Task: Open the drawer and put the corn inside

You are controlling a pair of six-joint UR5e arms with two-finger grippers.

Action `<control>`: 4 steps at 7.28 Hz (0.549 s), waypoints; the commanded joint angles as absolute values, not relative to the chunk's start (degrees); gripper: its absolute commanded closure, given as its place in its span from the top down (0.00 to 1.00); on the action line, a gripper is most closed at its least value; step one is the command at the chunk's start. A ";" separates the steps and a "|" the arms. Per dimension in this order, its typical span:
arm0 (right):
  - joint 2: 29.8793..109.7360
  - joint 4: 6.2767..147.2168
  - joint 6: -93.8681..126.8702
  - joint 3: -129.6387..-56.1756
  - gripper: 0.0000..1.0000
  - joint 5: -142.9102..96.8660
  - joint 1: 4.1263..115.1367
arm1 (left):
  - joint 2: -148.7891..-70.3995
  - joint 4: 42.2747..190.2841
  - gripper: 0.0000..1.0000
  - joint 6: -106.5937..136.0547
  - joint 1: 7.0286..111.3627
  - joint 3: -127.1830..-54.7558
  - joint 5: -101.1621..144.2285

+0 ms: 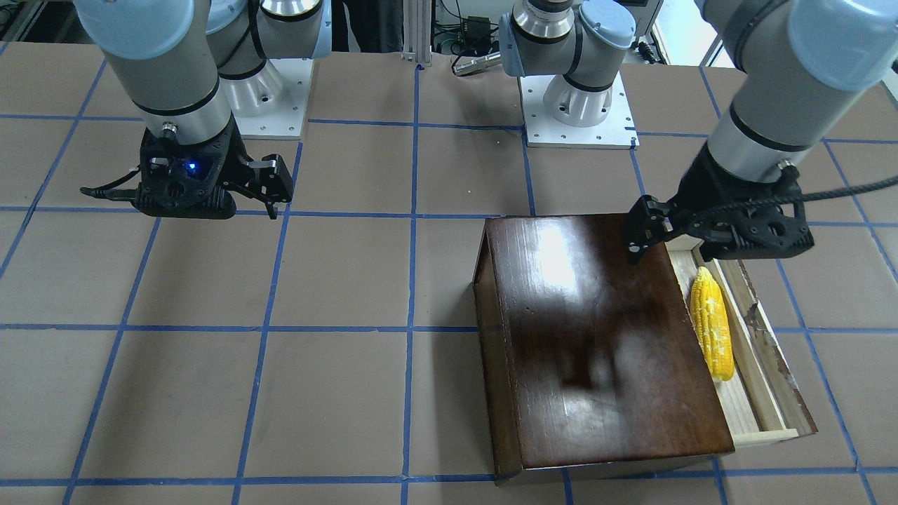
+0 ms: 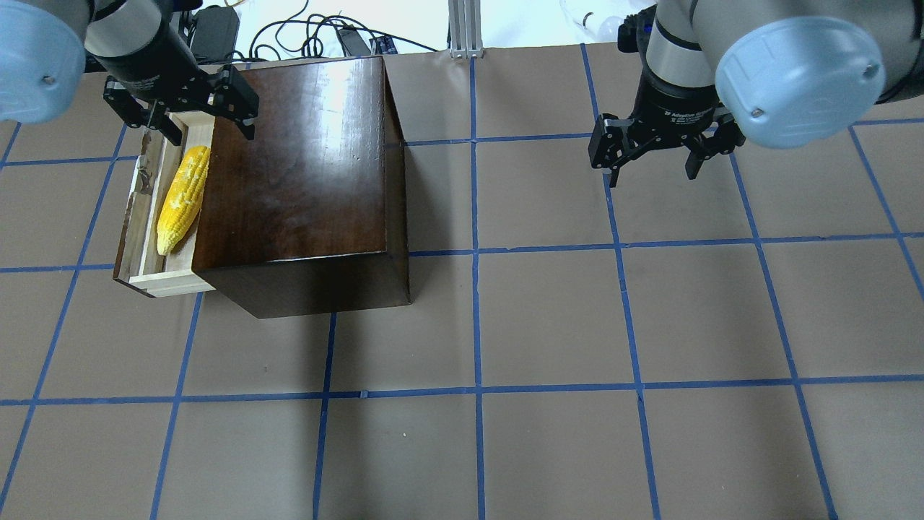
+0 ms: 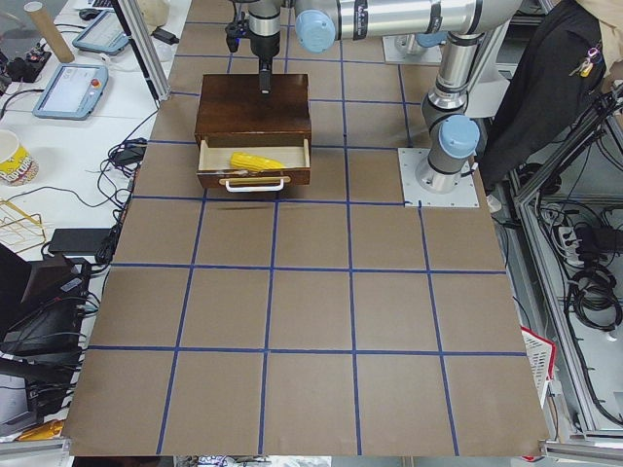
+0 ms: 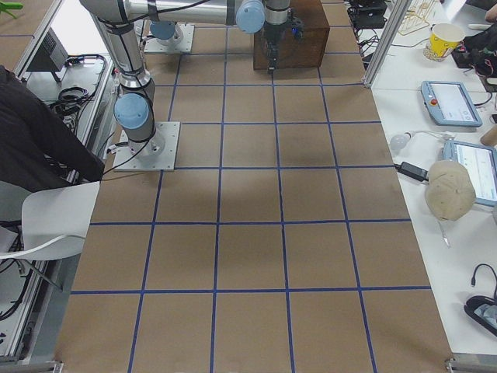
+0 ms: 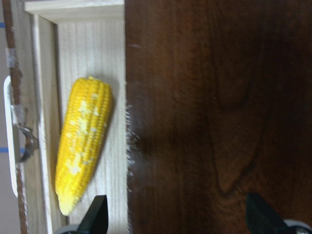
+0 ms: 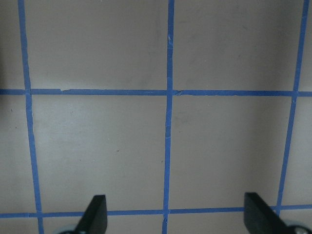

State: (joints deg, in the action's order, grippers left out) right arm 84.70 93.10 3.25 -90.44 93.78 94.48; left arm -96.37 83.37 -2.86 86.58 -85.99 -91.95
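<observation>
The corn (image 2: 182, 198) lies lengthwise in the pulled-out drawer (image 2: 170, 282) of the dark-brown box (image 2: 296, 166). It also shows in the front view (image 1: 712, 322) and the left wrist view (image 5: 83, 146). My left gripper (image 2: 202, 126) is open and empty. It hovers above the far end of the drawer and the box's edge, clear of the corn. In the front view the left gripper (image 1: 666, 238) is above the box top (image 1: 596, 330). My right gripper (image 2: 653, 162) is open and empty over bare table, far from the box.
The drawer's chipped front panel carries a white handle (image 5: 9, 136). The two arm bases (image 1: 270, 91) (image 1: 579, 105) stand at the robot's side of the table. The brown tabletop (image 2: 548, 325) has a grid of blue tape. Cables and tablets lie beyond the table's ends.
</observation>
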 commanded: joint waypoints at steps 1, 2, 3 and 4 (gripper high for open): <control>84.64 93.16 3.25 -90.44 1.00 93.78 94.48 | -93.18 87.60 1.00 -2.37 90.08 -85.96 -92.20; 84.64 93.16 3.25 -90.44 1.00 93.78 94.48 | -91.69 91.72 1.00 -2.46 90.26 -85.87 -92.02; 84.73 93.08 3.25 -90.44 1.00 93.78 94.48 | -90.02 93.76 1.00 -2.46 90.18 -85.87 -89.93; 84.73 93.16 3.25 -90.44 1.00 93.87 94.48 | -89.48 94.21 1.00 -2.46 89.57 -85.96 -87.04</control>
State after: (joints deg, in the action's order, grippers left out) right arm 84.69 93.12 3.25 -90.44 93.80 94.48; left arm -90.64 92.65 -2.45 89.96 -85.90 -89.88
